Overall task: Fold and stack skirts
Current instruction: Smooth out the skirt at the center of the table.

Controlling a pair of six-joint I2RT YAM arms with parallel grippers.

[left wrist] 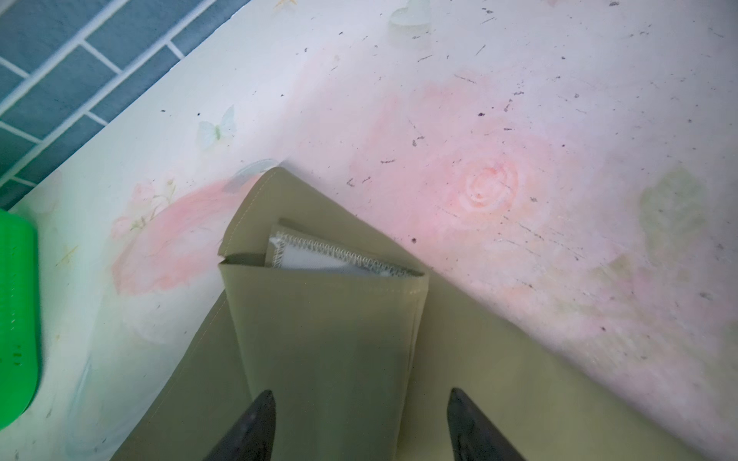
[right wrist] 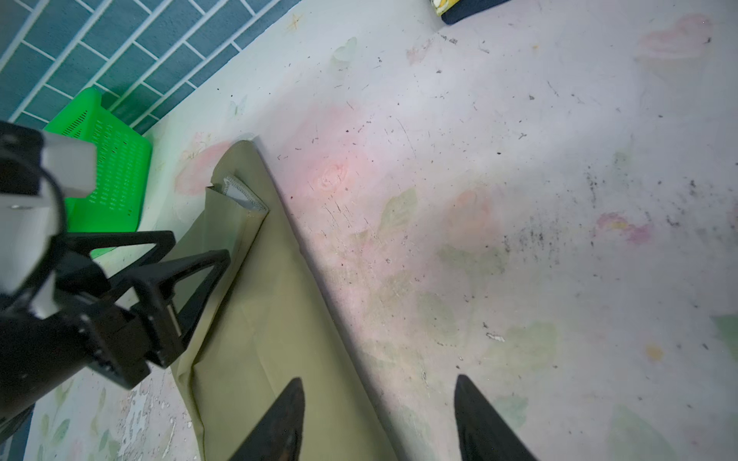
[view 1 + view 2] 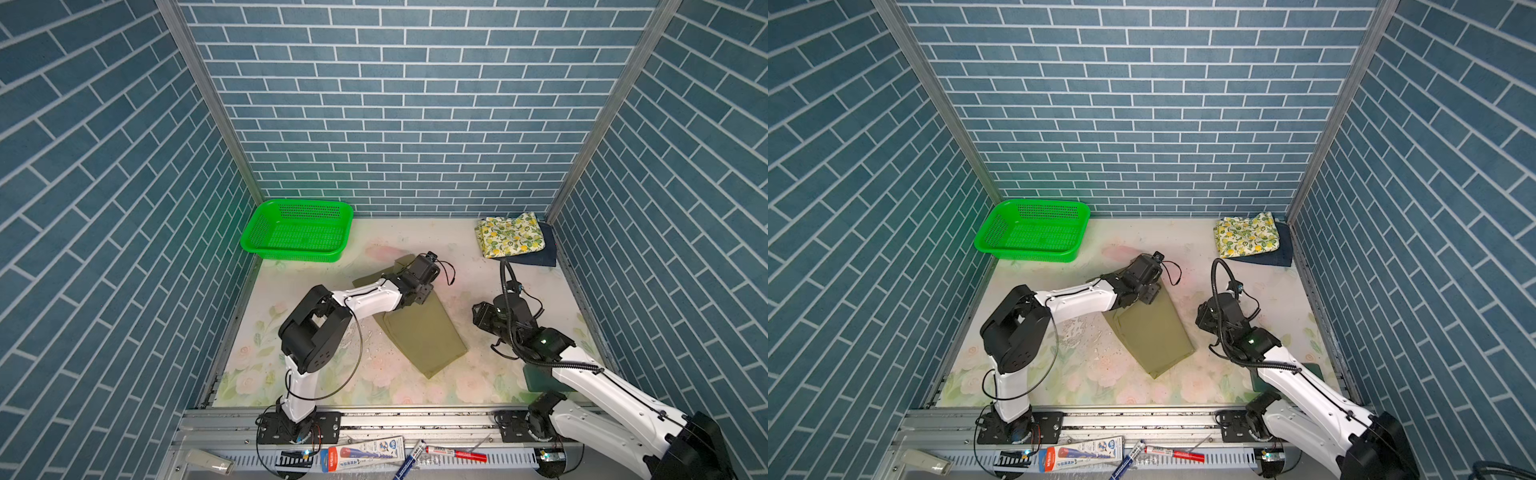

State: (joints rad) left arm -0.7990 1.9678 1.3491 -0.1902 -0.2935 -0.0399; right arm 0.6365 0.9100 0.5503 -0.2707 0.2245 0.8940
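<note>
Khaki-olive skirt (image 3: 419, 332), partly folded, flat near desk (image 3: 415, 241) centre; lemon-print skirt (image 3: 510, 235) atop denim skirt (image 3: 540, 259) at far right corner. Left tool (image 1: 359, 399) spread above khaki fold; right tool (image 2: 379, 383) spread too, over same skirt's edge.

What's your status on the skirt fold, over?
Left gripper open over folded flap of khaki skirt. Right gripper open at its edge. Lemon skirt stacked on denim skirt, far corner. Nothing in the way.
</note>
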